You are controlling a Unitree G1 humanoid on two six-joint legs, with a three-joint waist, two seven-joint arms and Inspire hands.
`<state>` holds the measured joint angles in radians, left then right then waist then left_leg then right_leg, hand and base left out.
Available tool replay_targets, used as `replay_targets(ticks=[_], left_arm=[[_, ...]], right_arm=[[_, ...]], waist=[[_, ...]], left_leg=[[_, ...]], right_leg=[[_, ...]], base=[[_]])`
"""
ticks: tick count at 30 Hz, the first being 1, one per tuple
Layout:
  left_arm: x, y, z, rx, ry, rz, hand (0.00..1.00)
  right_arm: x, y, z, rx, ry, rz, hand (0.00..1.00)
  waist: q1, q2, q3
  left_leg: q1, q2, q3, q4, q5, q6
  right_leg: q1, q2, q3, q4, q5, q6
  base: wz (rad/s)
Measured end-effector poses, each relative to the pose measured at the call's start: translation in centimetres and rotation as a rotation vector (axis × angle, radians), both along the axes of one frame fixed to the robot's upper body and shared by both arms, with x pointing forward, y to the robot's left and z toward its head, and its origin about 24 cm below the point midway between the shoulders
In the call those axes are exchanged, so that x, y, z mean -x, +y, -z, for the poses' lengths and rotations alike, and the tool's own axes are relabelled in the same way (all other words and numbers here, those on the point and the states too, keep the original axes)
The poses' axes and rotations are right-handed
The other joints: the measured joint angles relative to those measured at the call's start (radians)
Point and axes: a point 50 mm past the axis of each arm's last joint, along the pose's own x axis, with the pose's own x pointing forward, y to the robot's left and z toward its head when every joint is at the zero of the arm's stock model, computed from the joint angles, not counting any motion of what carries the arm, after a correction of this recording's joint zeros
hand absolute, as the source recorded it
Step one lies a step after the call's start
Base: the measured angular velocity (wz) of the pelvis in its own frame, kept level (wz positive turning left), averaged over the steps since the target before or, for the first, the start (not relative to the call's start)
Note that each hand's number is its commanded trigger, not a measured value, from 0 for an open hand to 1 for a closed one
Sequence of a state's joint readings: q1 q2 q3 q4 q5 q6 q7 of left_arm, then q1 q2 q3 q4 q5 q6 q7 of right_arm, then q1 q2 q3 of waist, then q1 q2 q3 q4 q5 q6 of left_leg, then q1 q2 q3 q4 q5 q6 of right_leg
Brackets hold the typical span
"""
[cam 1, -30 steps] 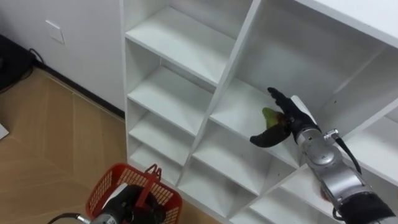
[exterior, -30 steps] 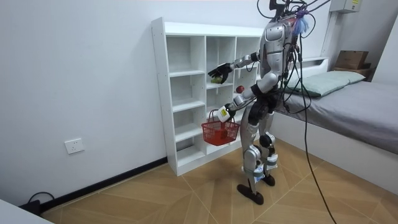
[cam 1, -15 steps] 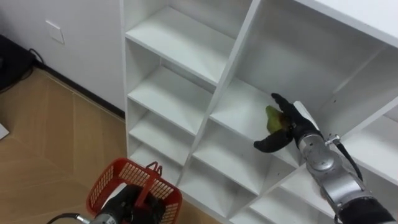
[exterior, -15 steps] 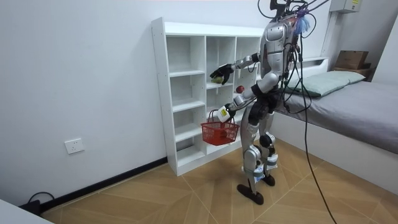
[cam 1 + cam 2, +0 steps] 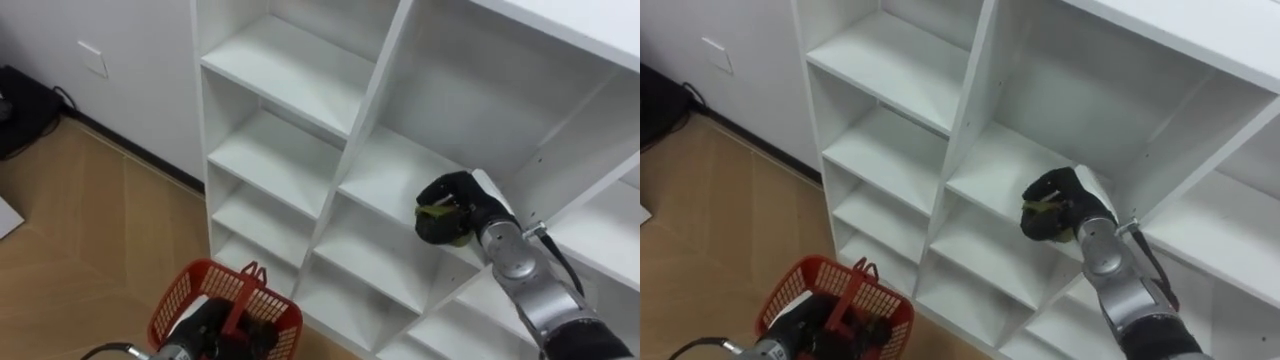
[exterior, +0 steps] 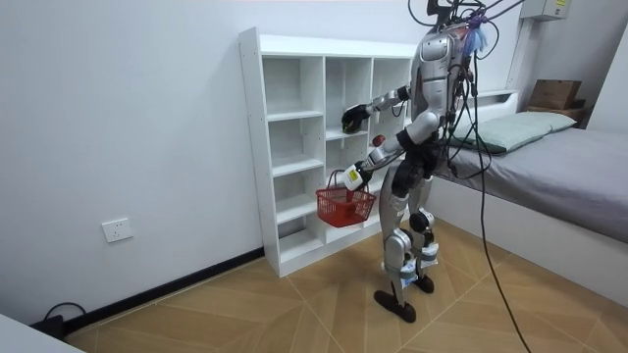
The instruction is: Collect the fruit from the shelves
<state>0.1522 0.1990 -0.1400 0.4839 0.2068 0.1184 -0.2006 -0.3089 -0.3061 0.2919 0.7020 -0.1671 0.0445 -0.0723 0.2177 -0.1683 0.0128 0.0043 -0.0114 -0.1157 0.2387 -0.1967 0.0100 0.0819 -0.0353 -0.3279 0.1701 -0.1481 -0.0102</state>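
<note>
Your right hand curls its dark fingers tightly round a small green fruit, mostly hidden in the grip, just above a smooth shelf of the white, boxy closet. Your left hand, cut off at the lower edge, grips the handle of a red mesh basket.
</note>
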Motion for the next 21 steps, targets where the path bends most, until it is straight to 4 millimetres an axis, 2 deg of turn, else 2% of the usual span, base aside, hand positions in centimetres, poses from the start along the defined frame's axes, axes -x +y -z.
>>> replay_targets(ticks=[21], left_arm=[[-0.24, -0.20, -0.22, 0.009, -0.012, 0.006, 1.00]], right_arm=[[0.04, 0.43, 0.19, -0.012, 0.005, -0.003, 1.00]], waist=[[-0.006, 0.000, 0.0003]], left_leg=[[-0.004, 0.000, 0.005, -0.002, 0.000, 0.000]], right_leg=[[-0.007, 0.000, 0.006, 0.000, 0.000, 0.000]], base=[[0.00]])
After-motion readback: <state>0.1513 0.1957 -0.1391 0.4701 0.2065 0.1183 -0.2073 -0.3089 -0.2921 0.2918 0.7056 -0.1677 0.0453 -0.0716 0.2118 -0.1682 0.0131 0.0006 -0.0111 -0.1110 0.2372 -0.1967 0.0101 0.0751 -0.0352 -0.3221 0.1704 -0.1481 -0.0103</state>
